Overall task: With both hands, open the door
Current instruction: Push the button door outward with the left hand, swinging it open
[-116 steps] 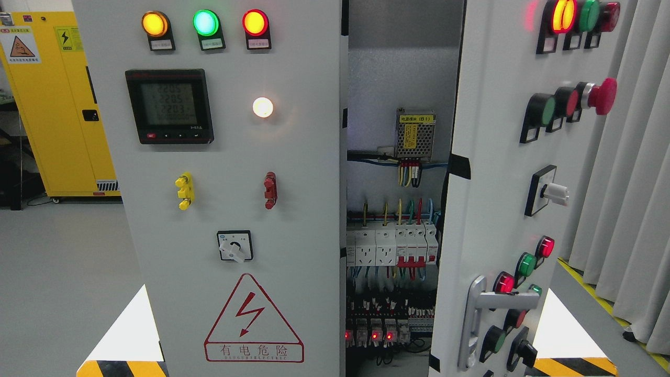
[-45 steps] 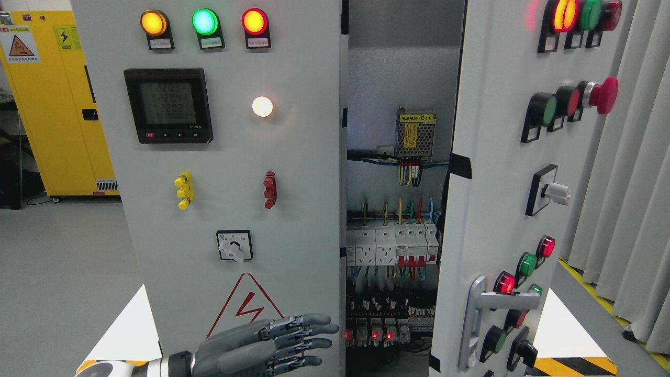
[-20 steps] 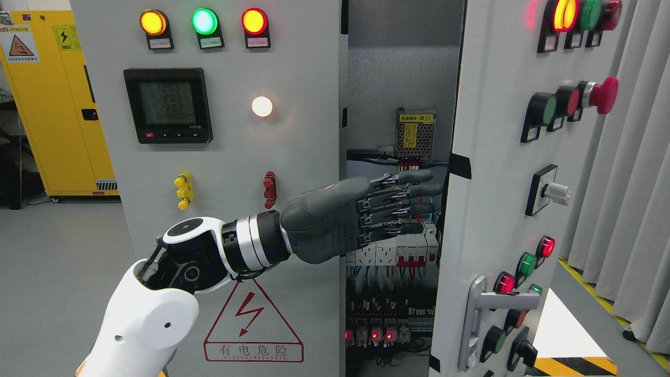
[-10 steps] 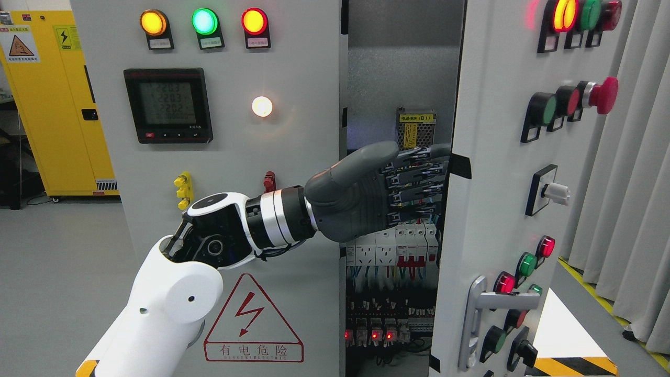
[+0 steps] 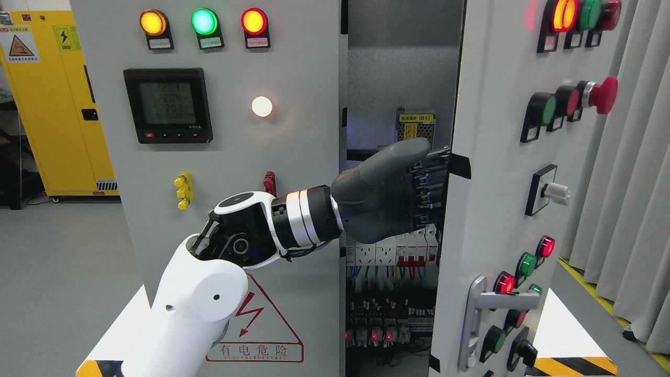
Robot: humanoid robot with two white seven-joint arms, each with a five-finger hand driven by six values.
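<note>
The left hand (image 5: 390, 196) is reaching across into the gap beside the right door (image 5: 497, 173), which is standing ajar at the cabinet's right; its fingers (image 5: 430, 168) are disappearing behind the door's edge, so whether they are gripping cannot be told; likely it is seeking purchase to swing the panel wider. The left door (image 5: 220, 157) is facing the camera; a yellow cabinet (image 5: 57, 104) and curtains (image 5: 628, 183) are flanking the grey room.

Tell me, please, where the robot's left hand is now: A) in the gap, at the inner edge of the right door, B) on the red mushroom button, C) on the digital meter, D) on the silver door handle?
A: the left hand reaches into the gap, its fingers at the right door edge, well above the silver handle.
</note>
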